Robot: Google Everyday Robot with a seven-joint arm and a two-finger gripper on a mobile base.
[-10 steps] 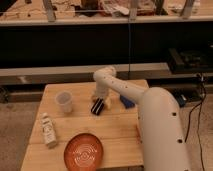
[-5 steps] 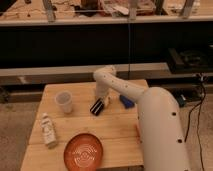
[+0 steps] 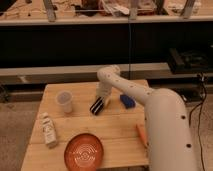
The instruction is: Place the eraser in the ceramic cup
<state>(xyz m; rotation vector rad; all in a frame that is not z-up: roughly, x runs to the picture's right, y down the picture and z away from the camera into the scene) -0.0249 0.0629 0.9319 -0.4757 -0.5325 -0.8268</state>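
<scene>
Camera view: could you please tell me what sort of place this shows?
Probably a robotics lab: a robot arm whose gripper hangs low over a wooden table, near the cup, with cluttered workbenches behind.

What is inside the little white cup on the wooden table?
Nothing pokes out of the small whitish ceramic cup; its wall hides the bottom. The robot's pale gripper hangs low over the light wooden table beside it, not above it.
</scene>
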